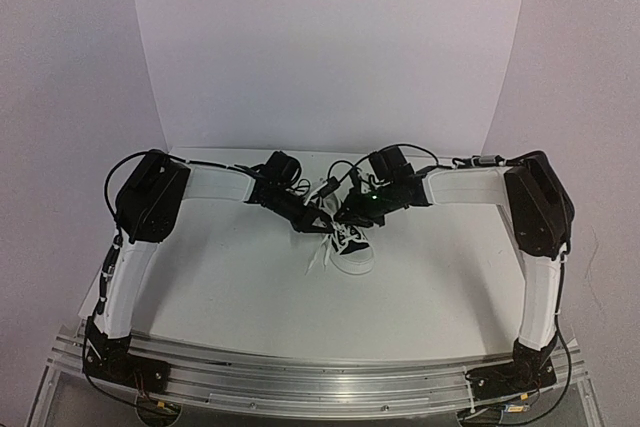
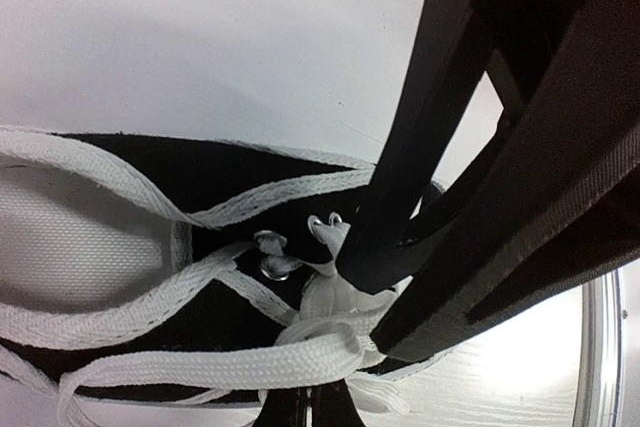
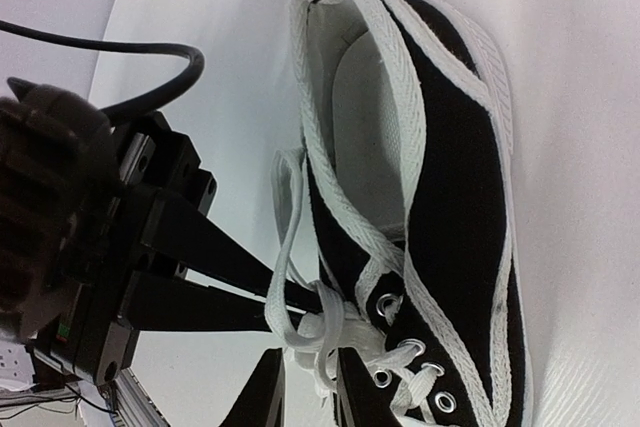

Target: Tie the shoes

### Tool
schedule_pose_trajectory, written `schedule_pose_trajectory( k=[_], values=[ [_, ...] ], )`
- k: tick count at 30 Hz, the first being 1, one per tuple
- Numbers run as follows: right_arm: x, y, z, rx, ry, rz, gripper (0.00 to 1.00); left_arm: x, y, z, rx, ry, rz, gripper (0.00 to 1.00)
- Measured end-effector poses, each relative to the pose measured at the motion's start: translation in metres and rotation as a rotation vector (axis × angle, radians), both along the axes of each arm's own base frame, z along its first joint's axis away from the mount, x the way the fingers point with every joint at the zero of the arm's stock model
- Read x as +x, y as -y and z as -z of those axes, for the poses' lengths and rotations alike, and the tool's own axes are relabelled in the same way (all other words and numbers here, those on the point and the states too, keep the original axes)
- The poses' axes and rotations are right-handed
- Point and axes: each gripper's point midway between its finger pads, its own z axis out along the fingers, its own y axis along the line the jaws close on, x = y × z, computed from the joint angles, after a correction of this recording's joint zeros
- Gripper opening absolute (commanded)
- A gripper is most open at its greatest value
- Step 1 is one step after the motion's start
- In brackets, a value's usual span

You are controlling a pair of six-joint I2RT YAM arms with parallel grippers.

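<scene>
Sneaker (image 1: 351, 246) sits mid-table (image 1: 230, 282) on its sole, toe toward the arm bases. Left jaws pinched closed on the laces (image 2: 200, 362) beside the top eyelets. Right jaws slightly apart, lace bundle between them; can't tell if clamped.

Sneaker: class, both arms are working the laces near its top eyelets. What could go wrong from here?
1. The left jaws close on a lace by the top eyelets; a hard pull might drag or tip the sneaker, since no clamp shows.
2. Loose lace is bunched between the left jaws and the right jaws, so it may snag or slip free.
</scene>
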Motion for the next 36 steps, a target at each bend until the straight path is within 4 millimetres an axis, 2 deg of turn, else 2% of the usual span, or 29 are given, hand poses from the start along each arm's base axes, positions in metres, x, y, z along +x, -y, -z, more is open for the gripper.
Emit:
schedule_pose_trajectory(
  k=[6,8,11,12,21,30,36],
  values=[
    [-0.002,0.001,0.011,-0.017,-0.017,-0.007,0.19,0.0,0.0,0.0,0.0,0.001,0.0,0.0],
    [-0.004,0.002,0.016,-0.024,-0.029,-0.009,0.15,0.0,0.0,0.0,0.0,0.001,0.0,0.0],
    [-0.005,0.003,0.019,-0.027,-0.037,-0.012,0.01,0.0,0.0,0.0,0.0,-0.001,0.0,0.0],
    [-0.005,0.003,0.02,-0.028,-0.039,-0.012,0.0,0.0,0.0,0.0,0.0,-0.001,-0.001,0.0],
    [-0.004,0.004,0.02,-0.035,-0.036,-0.007,0.0,0.0,0.0,0.0,0.002,-0.022,-0.014,0.0],
    [-0.007,0.004,-0.005,-0.007,-0.004,-0.011,0.0,0.0,0.001,-0.003,0.003,-0.091,-0.056,0.0],
    [-0.012,0.0,-0.008,0.017,-0.019,-0.038,0.0,0.002,0.004,-0.009,-0.001,-0.117,-0.074,0.0]
  ],
)
